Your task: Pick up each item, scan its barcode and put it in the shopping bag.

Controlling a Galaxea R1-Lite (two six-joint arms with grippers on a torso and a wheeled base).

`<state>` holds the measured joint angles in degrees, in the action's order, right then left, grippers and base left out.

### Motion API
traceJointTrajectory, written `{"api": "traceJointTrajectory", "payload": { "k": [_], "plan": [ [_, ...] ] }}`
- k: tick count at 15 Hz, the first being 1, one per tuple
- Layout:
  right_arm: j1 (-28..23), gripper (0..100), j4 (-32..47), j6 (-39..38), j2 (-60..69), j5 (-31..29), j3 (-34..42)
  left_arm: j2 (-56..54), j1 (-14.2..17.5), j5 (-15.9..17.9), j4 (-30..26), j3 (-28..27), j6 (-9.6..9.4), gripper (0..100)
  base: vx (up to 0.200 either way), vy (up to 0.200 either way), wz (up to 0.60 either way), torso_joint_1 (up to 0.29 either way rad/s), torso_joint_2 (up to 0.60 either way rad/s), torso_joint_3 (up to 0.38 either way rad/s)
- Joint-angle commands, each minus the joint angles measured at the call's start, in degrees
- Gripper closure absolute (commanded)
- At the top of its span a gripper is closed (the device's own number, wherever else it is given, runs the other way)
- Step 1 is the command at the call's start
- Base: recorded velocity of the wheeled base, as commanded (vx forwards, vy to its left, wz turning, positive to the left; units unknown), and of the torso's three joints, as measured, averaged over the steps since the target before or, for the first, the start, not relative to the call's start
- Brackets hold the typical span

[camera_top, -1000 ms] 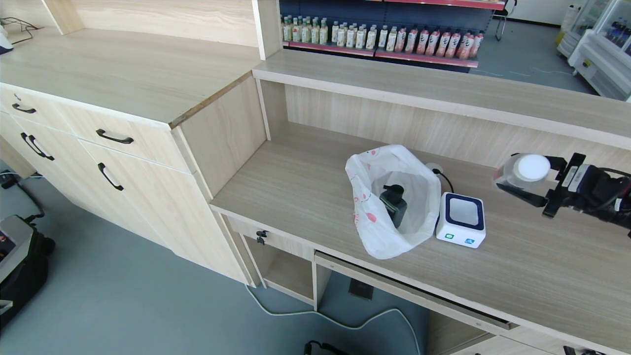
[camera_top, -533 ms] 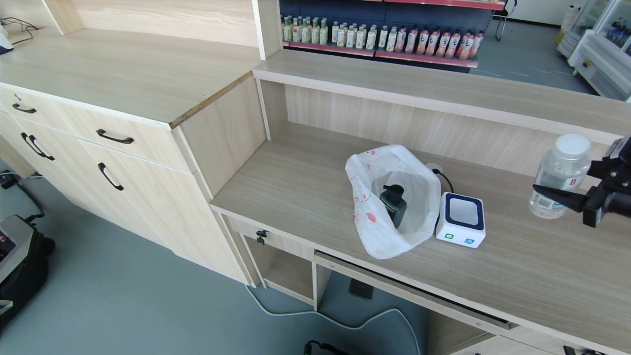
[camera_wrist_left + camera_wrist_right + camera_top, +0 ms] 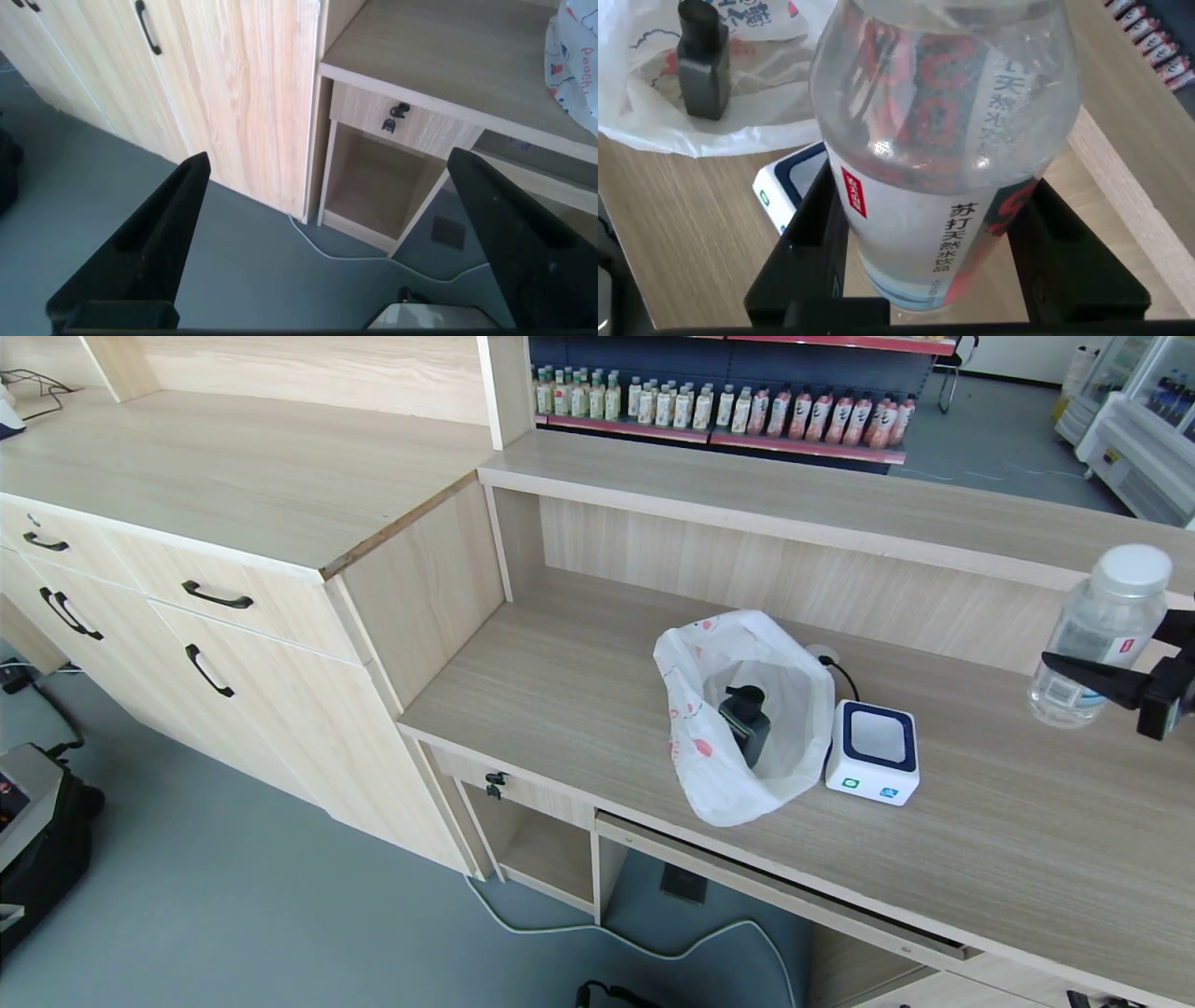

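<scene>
Half of the right gripper (image 3: 1088, 672) is readable from the head view: one black finger crosses the front of the water bottle (image 3: 1102, 635), the other is behind it, and the arm is cut by the frame edge. The right wrist view shows both fingers clamped on the bottle's lower body (image 3: 943, 140). Whether its base clears the counter (image 3: 579, 691) is hard to tell. It sits well to the right of the scanner (image 3: 874, 751), which touches the white shopping bag (image 3: 719, 784); a dark pump bottle (image 3: 745, 721) stands in the bag (lower part hidden by plastic). Water bottle's long axis is near vertical, white cap up and leaning right. Left gripper (image 3: 322, 243) hangs spread wide above the floor beside the desk.
</scene>
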<state>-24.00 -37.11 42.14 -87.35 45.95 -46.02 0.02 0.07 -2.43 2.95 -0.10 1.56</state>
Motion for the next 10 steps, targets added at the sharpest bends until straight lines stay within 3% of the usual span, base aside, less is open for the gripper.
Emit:
{"api": "traceJointTrajectory", "payload": {
  "k": [1, 5, 10],
  "plan": [
    [0.4, 100, 0.2, -2.3, -1.2, -0.3, -2.6, 0.0, 0.0, 0.0, 0.0, 0.0, 0.02, 0, 0.000, 0.000, 0.00, 0.000, 0.00, 0.000],
    [5.6, 100, -0.1, -12.2, -3.4, -6.9, -7.6, 0.0, 0.0, 0.0, 0.0, 0.0, 0.02, 0, 0.000, 0.000, 0.00, 0.000, 0.00, 0.000],
    [16.4, 100, -0.6, -19.2, -7.6, -36.8, -8.8, 0.0, 0.0, 0.0, 0.0, 0.0, 0.02, 0, 0.000, 0.000, 0.00, 0.000, 0.00, 0.000]
  ]
}}
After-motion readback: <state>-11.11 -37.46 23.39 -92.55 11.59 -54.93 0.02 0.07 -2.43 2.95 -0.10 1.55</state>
